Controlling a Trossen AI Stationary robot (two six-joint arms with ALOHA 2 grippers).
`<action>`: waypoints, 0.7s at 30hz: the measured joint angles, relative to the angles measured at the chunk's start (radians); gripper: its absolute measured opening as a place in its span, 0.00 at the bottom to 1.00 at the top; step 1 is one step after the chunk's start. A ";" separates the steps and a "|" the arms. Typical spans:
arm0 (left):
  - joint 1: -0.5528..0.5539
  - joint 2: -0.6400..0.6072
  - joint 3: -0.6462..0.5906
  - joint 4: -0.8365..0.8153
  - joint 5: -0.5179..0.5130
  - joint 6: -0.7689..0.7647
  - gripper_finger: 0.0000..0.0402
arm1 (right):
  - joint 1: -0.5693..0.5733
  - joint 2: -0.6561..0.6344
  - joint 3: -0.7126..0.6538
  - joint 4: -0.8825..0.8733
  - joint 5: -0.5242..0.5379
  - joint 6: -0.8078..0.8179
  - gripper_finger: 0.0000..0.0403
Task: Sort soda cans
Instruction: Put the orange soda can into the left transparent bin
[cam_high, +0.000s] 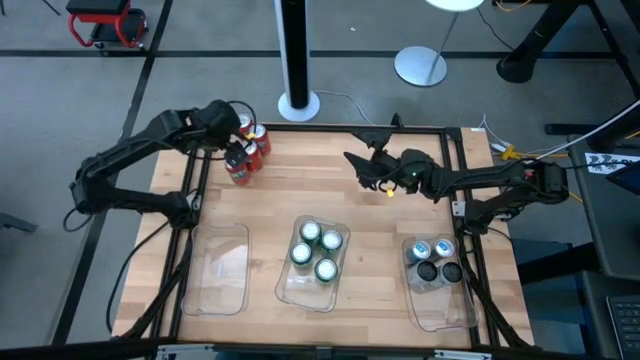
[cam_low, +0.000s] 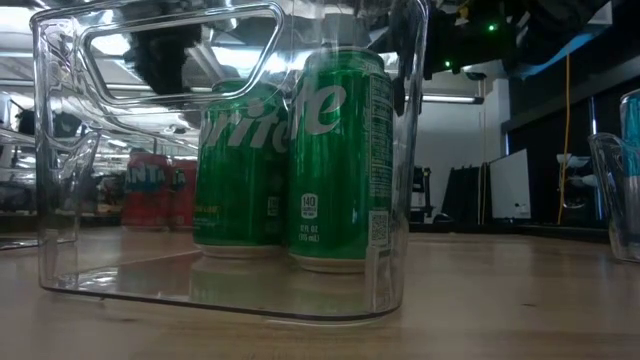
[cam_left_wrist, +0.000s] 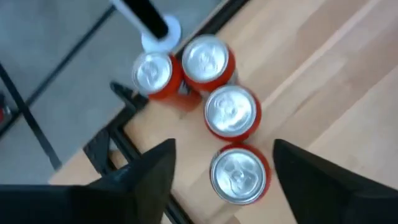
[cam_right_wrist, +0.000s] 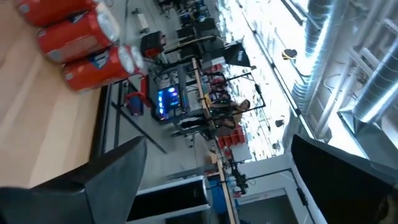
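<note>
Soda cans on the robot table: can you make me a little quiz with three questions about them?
1. True or false: the middle tray holds four green cans.
2. How many red cans stand grouped near the left pincer?
3. Which tray has no cans? A) the left tray B) the middle tray C) the right tray

Key: 1 true. 2 four. 3 A. The right pincer waits open over bare table, away from the cans.
</note>
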 joint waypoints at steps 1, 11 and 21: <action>0.016 0.016 0.000 -0.008 0.015 -0.006 0.67 | 0.000 0.000 0.000 0.011 0.000 0.003 0.99; 0.098 0.145 -0.006 -0.143 0.137 -0.077 0.77 | 0.000 0.000 0.000 0.019 0.006 0.004 0.99; 0.100 0.150 -0.102 -0.103 0.126 -0.067 0.77 | 0.000 0.001 0.000 -0.005 0.010 0.003 0.99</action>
